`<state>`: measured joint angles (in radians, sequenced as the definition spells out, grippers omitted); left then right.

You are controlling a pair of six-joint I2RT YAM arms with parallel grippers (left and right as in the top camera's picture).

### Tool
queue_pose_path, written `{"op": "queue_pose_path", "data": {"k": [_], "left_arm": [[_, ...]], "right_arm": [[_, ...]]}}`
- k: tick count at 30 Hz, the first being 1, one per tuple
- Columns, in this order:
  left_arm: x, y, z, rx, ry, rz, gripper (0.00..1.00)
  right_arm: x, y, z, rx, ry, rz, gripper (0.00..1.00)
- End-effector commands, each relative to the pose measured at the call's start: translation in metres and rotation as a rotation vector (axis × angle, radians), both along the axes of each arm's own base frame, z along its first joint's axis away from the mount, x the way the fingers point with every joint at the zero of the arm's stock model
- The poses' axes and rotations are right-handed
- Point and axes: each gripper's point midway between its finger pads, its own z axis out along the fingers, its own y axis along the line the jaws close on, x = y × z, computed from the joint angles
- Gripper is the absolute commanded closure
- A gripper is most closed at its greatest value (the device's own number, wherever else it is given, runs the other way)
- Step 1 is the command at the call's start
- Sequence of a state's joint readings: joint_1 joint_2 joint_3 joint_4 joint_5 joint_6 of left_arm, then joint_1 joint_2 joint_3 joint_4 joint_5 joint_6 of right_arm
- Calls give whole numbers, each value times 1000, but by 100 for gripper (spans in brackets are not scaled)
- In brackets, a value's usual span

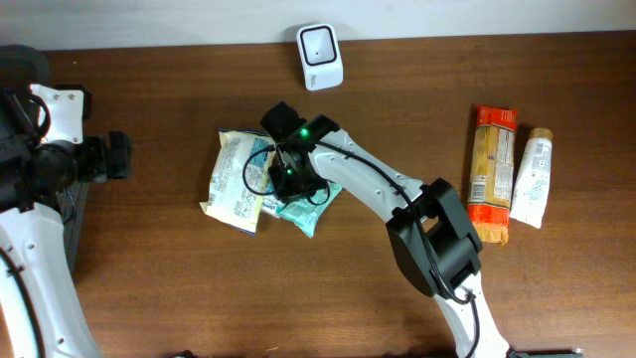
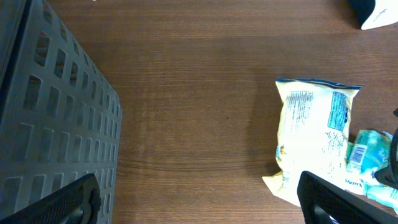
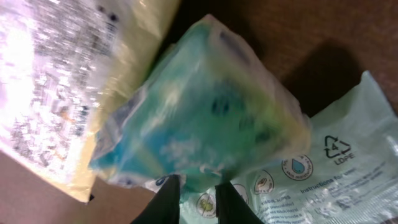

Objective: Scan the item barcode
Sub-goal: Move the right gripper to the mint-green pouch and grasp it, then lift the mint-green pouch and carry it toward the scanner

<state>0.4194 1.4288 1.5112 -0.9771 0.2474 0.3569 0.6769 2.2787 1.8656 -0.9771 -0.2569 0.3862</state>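
1. Reaches to the middle of the wooden table (image 1: 199, 298) with the right gripper (image 1: 288, 174), fingers nearly together and touching the lower edge of the teal packet (image 3: 205, 118).
2. Shows that teal packet blurred in the right wrist view, close against a yellow snack bag (image 1: 237, 179) on one side and a pale green wrapper (image 3: 336, 155) on the other.
3. Places packet and bag on the near side of the white scanner (image 1: 320, 57), itself upright by the table's far edge and apart from both.
4. Holds the left gripper (image 2: 202, 202) at the table's left end with fingers spread wide, clamped on nothing, over bare wood beside a grey slotted basket (image 2: 56, 124).
5. Finds an orange packet (image 1: 492, 174) and a white tube (image 1: 532, 177) lying side by side at the right, well apart from the scanner.
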Motion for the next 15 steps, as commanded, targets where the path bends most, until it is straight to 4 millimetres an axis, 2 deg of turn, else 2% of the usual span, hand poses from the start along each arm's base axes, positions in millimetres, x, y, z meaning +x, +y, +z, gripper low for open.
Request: {"op": "queue_pose_path", "data": {"k": [1,6,9,11,15], "left_arm": [[1,-1,6,9,-18,-16,1],[1,-1,6,9,-18,-16,1],[1,-1,6,9,-18,-16,1],[1,0,6,9,-18,-16,1],[1,-1,6,9,-18,-16,1]], "right_arm": [[-7,-3,-17,-13,18,-11,80],[-16,-10,-21,-38,52,-7,71],[-28,-28,-22,-88,104,46,70],[-33,-47,-19,-124,146,90,68],[-18,-83,-3,-141,173,95,66]]}}
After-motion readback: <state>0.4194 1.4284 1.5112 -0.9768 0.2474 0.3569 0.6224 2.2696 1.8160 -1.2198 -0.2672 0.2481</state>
